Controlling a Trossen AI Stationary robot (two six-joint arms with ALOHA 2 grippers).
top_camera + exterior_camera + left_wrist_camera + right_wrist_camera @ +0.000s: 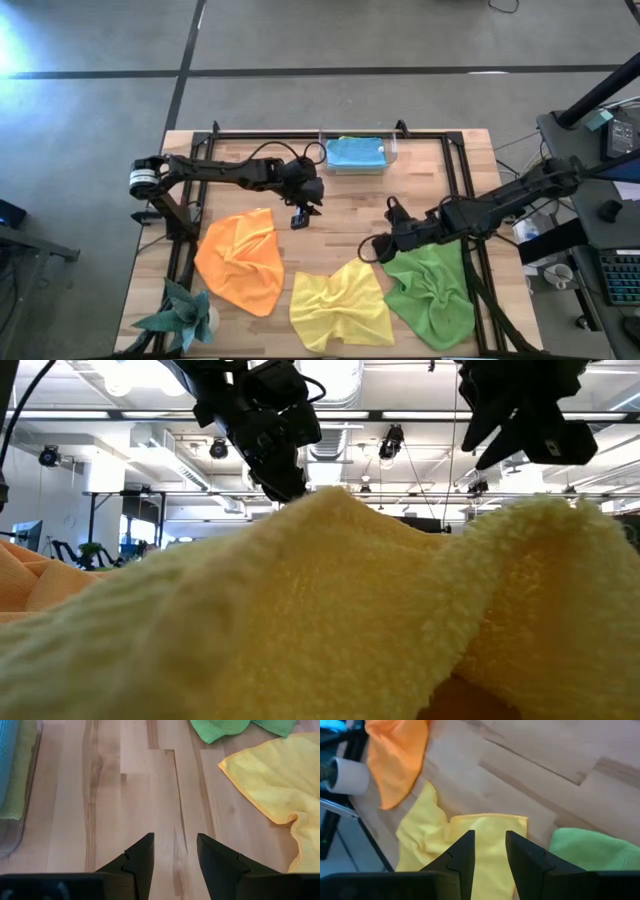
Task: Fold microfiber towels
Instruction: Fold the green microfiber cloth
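While both pincers hang apart and empty, right pincer (368, 250) hovers over yellow towel's (340, 305) 1 o'clock corner; left pincer (300, 217) over bare table (350, 215).

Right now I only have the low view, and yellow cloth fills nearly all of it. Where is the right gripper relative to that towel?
Observer: The right gripper hangs above the far corner of the yellow towel, fingers apart, holding nothing.
Operator: And the left one?
Observer: The left gripper is over bare wood between the orange towel and the clear bin, open and empty.
Operator: Anything in that bin?
Observer: A folded blue towel lies in it.
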